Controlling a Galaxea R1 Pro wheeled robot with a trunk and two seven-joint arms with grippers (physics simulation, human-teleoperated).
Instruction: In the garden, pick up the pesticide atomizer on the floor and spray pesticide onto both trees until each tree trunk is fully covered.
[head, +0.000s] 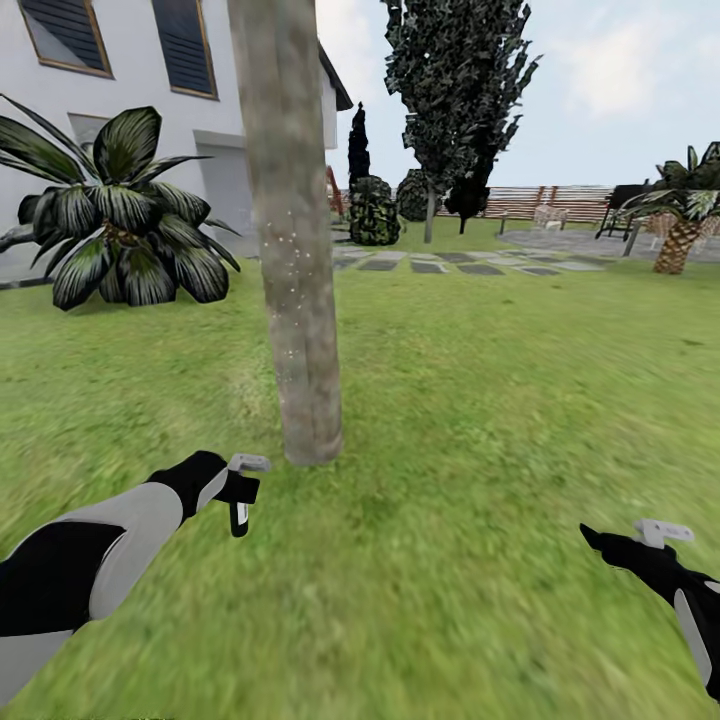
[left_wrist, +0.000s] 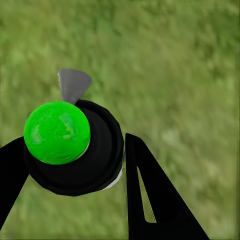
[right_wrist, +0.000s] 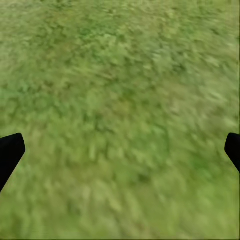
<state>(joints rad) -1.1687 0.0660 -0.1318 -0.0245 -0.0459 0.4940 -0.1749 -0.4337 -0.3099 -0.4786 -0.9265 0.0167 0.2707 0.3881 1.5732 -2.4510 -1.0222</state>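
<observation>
Two black-and-white arms reach forward from the lower corners of the head view over the grass floor (head: 450, 420). On the robot's left, the left gripper (head: 236, 488) is clamped on the pesticide atomizer (head: 240, 500), a small black bottle with a light grey spray head that points toward the base of the tree trunk (head: 295, 240). From the left wrist view, the atomizer (left_wrist: 80, 150) sits between the two black fingers (left_wrist: 150, 200), with a bright green round cap on top and a grey nozzle tip beyond it. Tiny white specks dot the beige-grey bark at mid-height. The right gripper (head: 640, 545) hovers low over the lawn, fingers spread wide and empty; the right wrist view shows its dark fingertips (right_wrist: 9, 152) far apart above the grass (right_wrist: 120, 110). Behind stand a white house (head: 110, 130), a broad-leaved plant (head: 120, 215), a dark green tree (head: 455, 90) and a wooden slat fence (head: 540, 200).
</observation>
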